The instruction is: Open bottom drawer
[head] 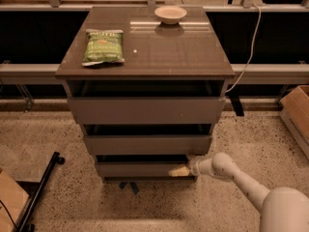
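Note:
The bottom drawer point(137, 168) is the lowest and narrowest of three grey-brown handle-less fronts on the cabinet point(145, 57). A dark gap shows above its front. My white arm comes in from the lower right. Its gripper point(177, 171) has pale tan fingertips that rest against the right end of the bottom drawer's front, just below its top edge.
A green snack bag point(102, 46) and a small pale bowl point(170, 14) sit on the cabinet top. A cardboard box point(295, 111) stands on the floor at right, another box corner point(10, 202) and a black stand leg point(39, 192) at lower left. A white cable point(248, 47) hangs behind.

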Controlling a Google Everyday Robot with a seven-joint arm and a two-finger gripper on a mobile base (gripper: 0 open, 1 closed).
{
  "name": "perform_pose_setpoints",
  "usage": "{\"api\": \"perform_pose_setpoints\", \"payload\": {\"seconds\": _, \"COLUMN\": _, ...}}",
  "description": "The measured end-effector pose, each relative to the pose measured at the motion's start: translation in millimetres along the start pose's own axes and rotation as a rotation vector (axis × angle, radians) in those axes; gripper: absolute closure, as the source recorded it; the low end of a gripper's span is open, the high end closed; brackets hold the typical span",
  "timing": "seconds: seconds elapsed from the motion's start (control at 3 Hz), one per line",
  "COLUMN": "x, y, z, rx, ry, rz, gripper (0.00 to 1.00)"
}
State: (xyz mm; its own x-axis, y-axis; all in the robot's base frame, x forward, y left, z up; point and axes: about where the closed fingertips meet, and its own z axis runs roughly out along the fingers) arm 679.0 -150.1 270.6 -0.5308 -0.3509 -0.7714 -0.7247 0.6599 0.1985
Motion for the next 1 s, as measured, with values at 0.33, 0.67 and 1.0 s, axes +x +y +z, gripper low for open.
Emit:
{"api": "perform_pose_setpoints", "payload": {"seconds": 0.33, "x": 0, "y": 0, "z": 0, "rx": 0.0, "ry": 0.0, "rz": 0.0, "gripper": 0.4}}
{"api": "perform_pose_setpoints", "payload": {"seconds": 0.67, "x": 16, "y": -5, "z": 33, "rx": -0.013, "ry": -0.017, "rz": 0.058, "gripper": 0.63}}
{"api": "perform_pose_setpoints", "payload": {"seconds": 1.0, "x": 39, "y": -13, "z": 75, "rx": -0.024, "ry": -0.03, "rz": 0.133, "gripper": 0.85}}
